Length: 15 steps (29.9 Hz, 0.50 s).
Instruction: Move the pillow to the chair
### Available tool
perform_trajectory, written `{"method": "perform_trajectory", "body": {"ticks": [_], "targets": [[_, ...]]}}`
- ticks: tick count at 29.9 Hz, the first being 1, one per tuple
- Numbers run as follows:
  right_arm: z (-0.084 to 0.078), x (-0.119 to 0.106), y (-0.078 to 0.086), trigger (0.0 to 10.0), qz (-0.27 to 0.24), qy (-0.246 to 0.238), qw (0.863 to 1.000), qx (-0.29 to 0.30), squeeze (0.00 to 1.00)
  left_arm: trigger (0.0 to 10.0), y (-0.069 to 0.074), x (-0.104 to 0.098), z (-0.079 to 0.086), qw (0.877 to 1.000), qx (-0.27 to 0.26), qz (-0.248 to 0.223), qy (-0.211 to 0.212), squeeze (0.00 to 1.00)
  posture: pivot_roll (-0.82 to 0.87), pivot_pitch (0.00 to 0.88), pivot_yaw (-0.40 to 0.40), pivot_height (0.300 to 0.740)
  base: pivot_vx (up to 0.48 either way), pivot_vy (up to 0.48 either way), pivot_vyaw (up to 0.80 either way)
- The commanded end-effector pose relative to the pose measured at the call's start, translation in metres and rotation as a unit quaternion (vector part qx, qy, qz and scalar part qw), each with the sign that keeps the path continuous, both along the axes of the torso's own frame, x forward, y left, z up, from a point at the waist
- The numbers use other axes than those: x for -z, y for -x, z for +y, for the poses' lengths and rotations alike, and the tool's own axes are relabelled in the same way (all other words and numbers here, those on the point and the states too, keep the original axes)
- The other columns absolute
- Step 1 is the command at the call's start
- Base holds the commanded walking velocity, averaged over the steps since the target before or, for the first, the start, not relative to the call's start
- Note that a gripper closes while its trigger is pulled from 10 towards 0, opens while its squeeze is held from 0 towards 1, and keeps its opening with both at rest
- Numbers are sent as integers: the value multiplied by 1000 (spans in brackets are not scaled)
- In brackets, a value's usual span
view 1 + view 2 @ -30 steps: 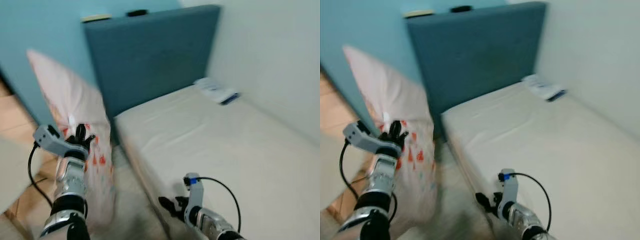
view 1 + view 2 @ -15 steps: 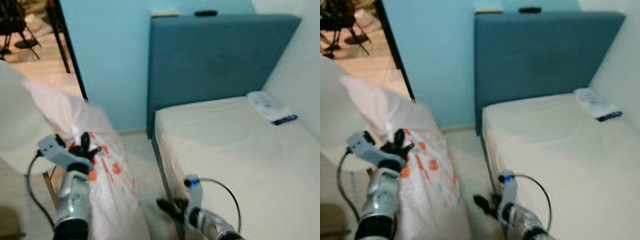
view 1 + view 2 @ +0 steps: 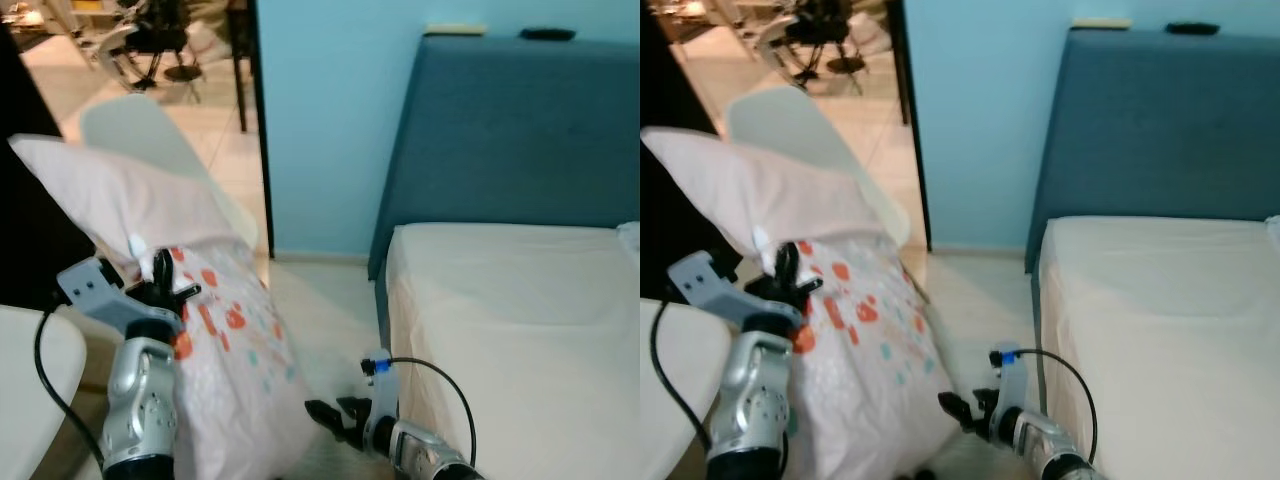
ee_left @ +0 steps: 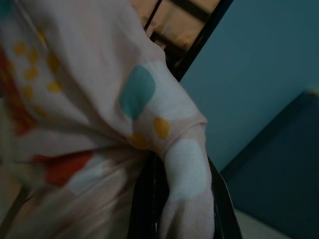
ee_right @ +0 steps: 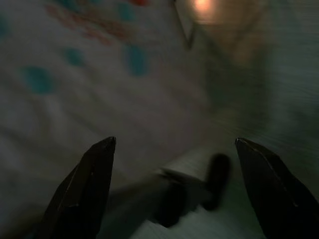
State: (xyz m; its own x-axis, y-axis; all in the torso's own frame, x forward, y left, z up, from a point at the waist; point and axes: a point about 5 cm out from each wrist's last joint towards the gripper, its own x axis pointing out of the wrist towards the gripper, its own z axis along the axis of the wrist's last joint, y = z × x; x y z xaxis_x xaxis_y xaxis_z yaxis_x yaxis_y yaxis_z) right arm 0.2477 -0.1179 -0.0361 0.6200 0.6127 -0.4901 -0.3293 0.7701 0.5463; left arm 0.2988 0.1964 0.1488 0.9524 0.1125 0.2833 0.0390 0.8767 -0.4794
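right hand [image 5: 174,189]: fingers spread | dotted pillow [image 5: 75,74] ahead, dim

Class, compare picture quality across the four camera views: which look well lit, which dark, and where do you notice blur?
Left eye view: bright and fairly sharp; pillow and bed evenly lit. Left wrist view: dim, with the pillow fabric soft and out of focus between the left tool fingers. Right wrist view: darkest and smeared, the right tool fingers mere silhouettes.

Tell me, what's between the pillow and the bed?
Bare pale floor and the right gripper, jaws open, hanging low beside the bed. The head views show this; the left gripper holds the pillow.
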Motion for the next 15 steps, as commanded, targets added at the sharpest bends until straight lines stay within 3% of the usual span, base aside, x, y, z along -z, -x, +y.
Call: {"method": "perform_trajectory", "body": {"ticks": [1, 4, 9, 15], "targets": [[4, 1, 2, 10000, 1, -1, 1000, 1, 0, 10000, 1, -27, 2, 998, 3, -55, -22, 0, -38, 72, -40, 740, 0, 0, 694], [3, 1, 1, 10000, 0, 5, 1000, 10, 0, 10000, 0, -37, 1, 997, 9, -72, -27, 0, -39, 73, -39, 740, 0, 0, 0], [2, 3, 2, 10000, 8, 13, 1000, 25, 0, 10000, -4, -60, -5, 993, 24, -103, -45, 0, -42, 76, -26, 740, 443, 0, 0], [4, 3, 2, 10000, 7, 4, 1000, 26, 0, 10000, -5, -62, -8, 994, 30, -101, -42, 0, -39, 77, -26, 740, 480, 0, 0]]}}
